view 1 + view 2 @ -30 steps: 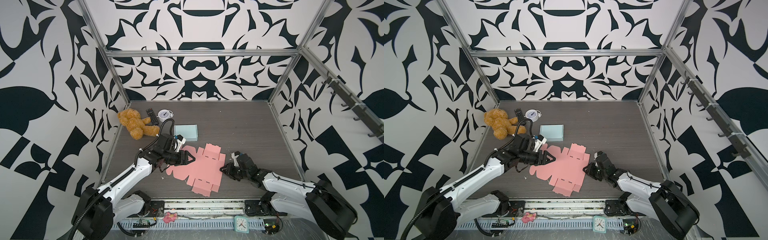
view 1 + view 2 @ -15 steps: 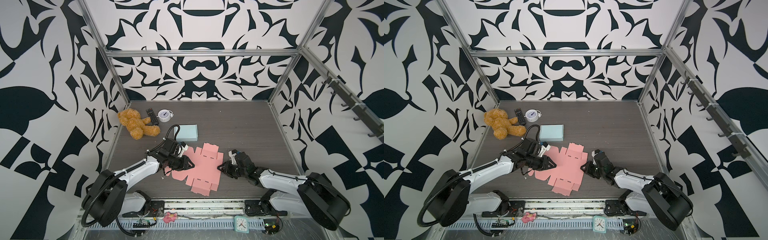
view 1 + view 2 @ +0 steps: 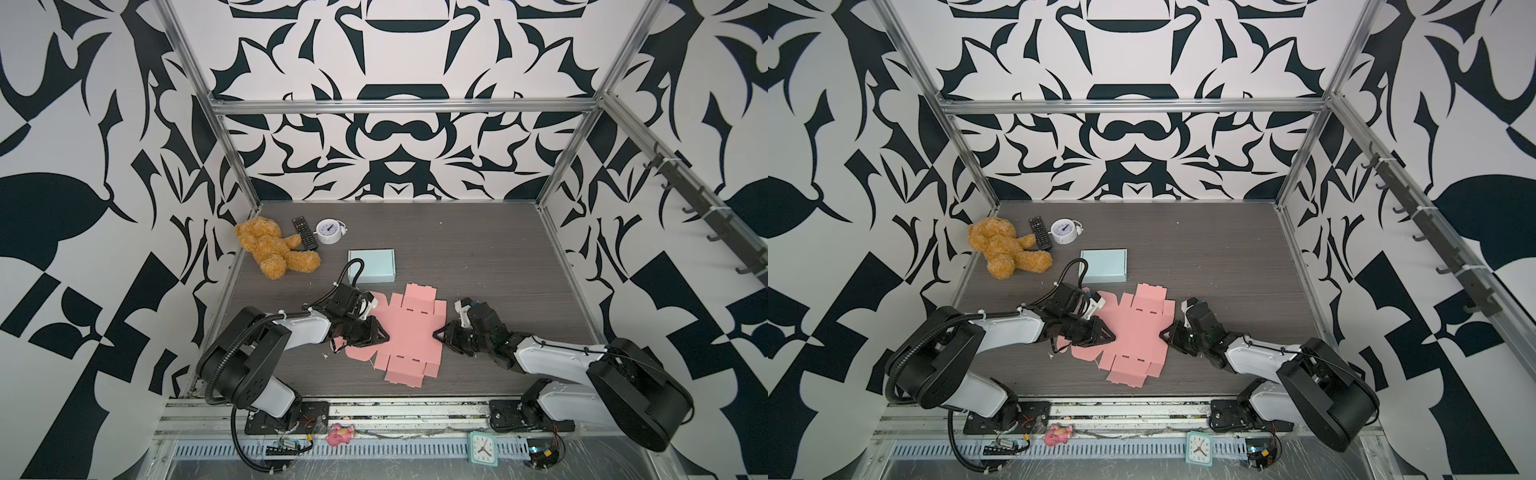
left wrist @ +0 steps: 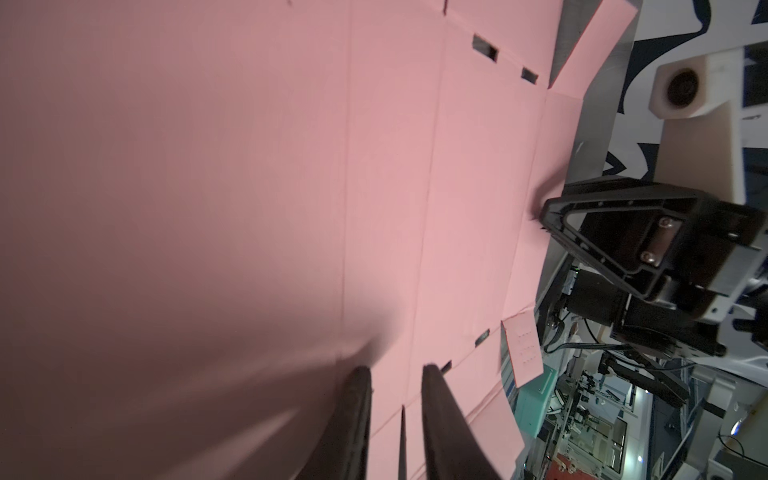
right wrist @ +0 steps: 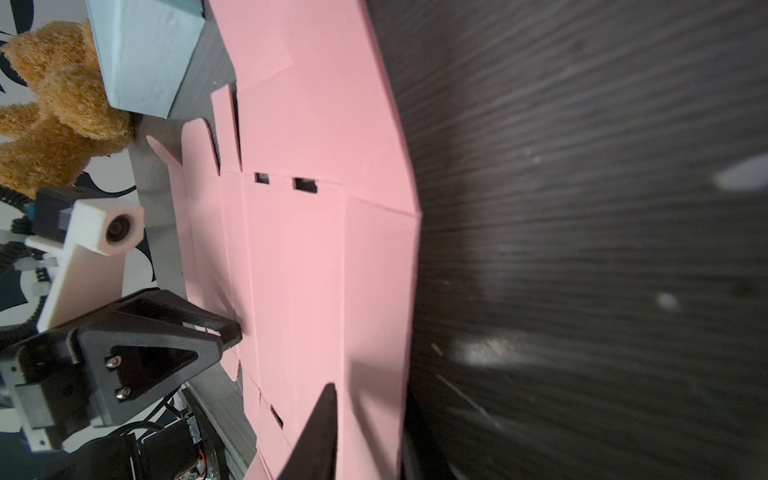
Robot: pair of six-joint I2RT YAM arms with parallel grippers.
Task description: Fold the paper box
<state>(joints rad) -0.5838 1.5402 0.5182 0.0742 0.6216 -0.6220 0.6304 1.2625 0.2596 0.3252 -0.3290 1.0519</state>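
Pink card (image 3: 409, 332), judged light and easily creased, is being worked on at its inner part and right edge, flat on the worktop (image 3: 478, 257), by the nearly closed left tool (image 3: 384, 336) and right tool (image 3: 436, 333).
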